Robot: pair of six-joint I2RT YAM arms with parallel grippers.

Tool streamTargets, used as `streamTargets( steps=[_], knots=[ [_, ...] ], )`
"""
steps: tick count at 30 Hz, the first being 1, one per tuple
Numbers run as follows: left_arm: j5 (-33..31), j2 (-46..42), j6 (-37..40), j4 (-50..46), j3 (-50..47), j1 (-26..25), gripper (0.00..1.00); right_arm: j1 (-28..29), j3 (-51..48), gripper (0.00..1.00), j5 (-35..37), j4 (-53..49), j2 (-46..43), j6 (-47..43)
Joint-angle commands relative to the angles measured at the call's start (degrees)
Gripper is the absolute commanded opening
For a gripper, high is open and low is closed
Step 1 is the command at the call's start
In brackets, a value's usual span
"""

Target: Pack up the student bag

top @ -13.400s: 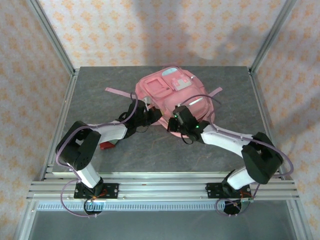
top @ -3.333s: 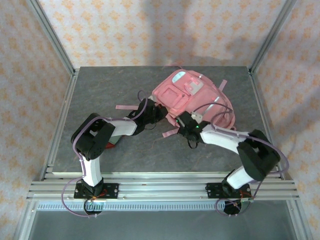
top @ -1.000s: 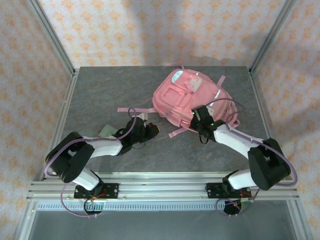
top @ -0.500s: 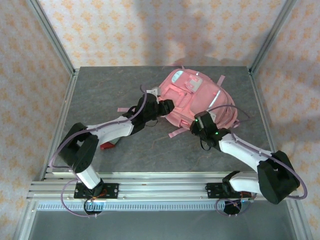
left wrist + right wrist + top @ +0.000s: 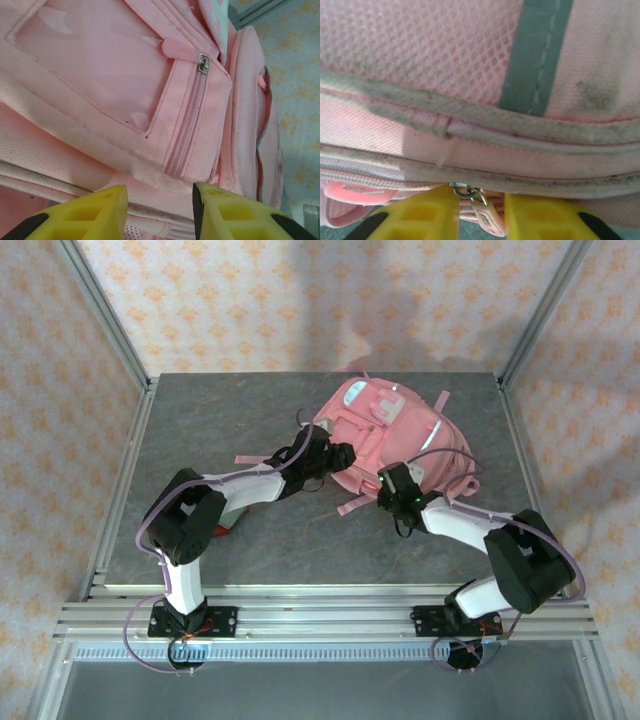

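Right tool (image 5: 481, 200) is set at the near edge of the student bag (image 5: 390, 430), jaws slightly parted about a zip pull (image 5: 489, 214); whether the pull is pinched cannot be told. The zip seam (image 5: 530, 177) is seen running sideways across the jaws, so a draw along it is judged likely. Left tool (image 5: 160, 202) is held open and empty just beside the bag's left side; the bag is laid toward the back of the surface (image 5: 220, 420), somewhat right of centre

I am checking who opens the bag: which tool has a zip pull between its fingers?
The right tool: a zip pull with a pink tab sits between its yellow fingers. The pocket zip pull lies far ahead of the left tool.
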Motion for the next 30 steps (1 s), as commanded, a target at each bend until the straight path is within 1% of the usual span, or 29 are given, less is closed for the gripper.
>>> streamTargets(
  steps=[1, 2, 4, 7, 8, 10, 11, 12, 13, 15, 18, 24, 25, 26, 28, 29, 30],
  knots=[
    [0.07, 1.18, 1.53, -0.84, 2.14, 0.19, 0.38, -0.48, -0.25, 0.15, 3.23, 2.35, -1.21, -0.79],
    [0.16, 1.4, 1.53, -0.92, 2.33, 0.31, 0.38, -0.57, -0.12, 0.07, 3.17, 2.15, -1.19, -0.87],
    [0.24, 1.72, 1.53, -0.97, 2.51, 0.37, 0.38, -0.57, 0.31, 0.0, 2.92, 1.59, -1.16, -1.22],
    [0.11, 1.95, 1.38, -0.51, 2.34, 0.41, 0.38, -0.57, 0.34, 0.0, 2.97, 1.35, -0.91, -1.47],
    [-0.01, 2.04, 1.45, -0.53, 2.43, 0.41, 0.38, -0.58, 0.23, 0.01, 3.15, 1.38, -0.56, -1.49],
    [-0.45, 2.4, 1.66, -0.49, 2.61, 0.59, 0.38, -0.57, 0.36, 0.14, 2.99, 1.65, 0.5, -1.37],
    [-0.85, 2.52, 1.79, -0.49, 2.74, 0.8, 0.39, -0.57, 0.39, 0.18, 2.74, 1.85, 1.23, -1.22],
    [-1.24, 2.7, 2.04, -0.36, 2.9, 1.08, 0.39, -0.57, 0.43, 0.21, 2.55, 1.96, 1.86, -1.01],
    [-1.64, 2.66, 2.22, -0.22, 3.03, 1.47, 0.39, -0.58, 0.44, 0.21, 2.42, 2.07, 2.59, -0.92],
    [-1.56, 2.7, 2.35, 0.44, 3.51, 2.61, 0.39, -0.57, 0.28, 0.17, 2.53, 2.27, 3.7, -0.67],
    [-2.0, 5.0, 3.56, -0.84, 5.71, 4.07, 0.39, -0.57, 0.14, 0.01, 2.36, 2.36, 4.29, -0.51],
    [-1.33, 10.4, 6.12, -6.17, 10.86, 5.49, 0.38, -0.57, 1.14, 0.0, 2.1, -0.97, 1.34, -0.98],
    [-0.86, 11.17, 6.27, -6.68, 11.16, 5.51, 0.36, -0.53, 1.83, 0.0, 1.37, -2.1, 0.57, -1.49],
    [0.21, 11.93, 6.41, -6.96, 11.28, 5.49, 0.32, -0.49, 2.91, 0.0, -0.11, -3.36, -0.28, -2.19],
    [2.16, 13.06, 6.37, -6.91, 11.13, 5.36, 0.19, -0.49, 6.69, 0.0, -3.71, -7.15, -0.03, -3.03],
    [2.88, 13.55, 6.38, -6.9, 11.13, 5.25, 0.1, -0.34, 9.39, 0.0, -6.26, -9.5, 1.17, -3.56],
    [3.38, 13.85, 6.54, -6.82, 11.04, 5.09, 0.05, -0.16, 12.29, 0.0, -9.05, -11.38, 3.09, -4.12]
  ],
)
